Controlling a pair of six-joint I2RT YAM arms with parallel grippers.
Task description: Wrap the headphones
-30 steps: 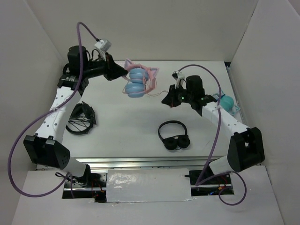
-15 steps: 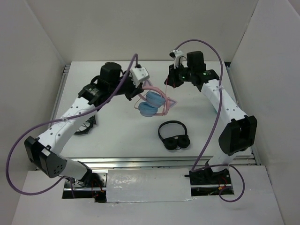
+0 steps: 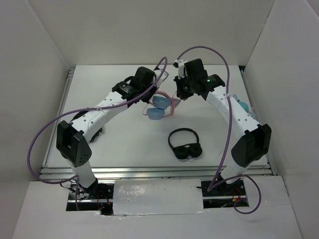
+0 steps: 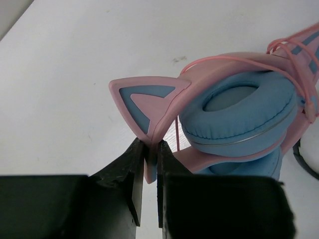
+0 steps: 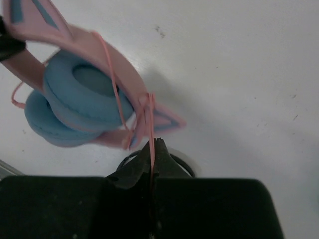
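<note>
The headphones have light-blue ear cups and a pink headband with cat ears. They hang above the table's middle back. My left gripper is shut on the pink headband beside a cat ear; in the top view it sits just left of the cups. My right gripper is shut on the thin pink cable, which runs up to the headband and loops across the ear cup. In the top view the right gripper is just right of the headphones.
Black headphones lie on the table in front of the pink ones. A black wire bundle lies at the left, mostly under my left arm. A teal object sits at the right edge. White walls enclose the table.
My left gripper carried the headphones from the back left toward the middle. My right gripper rose and swung in to the headphones' right side, holding the cable.
</note>
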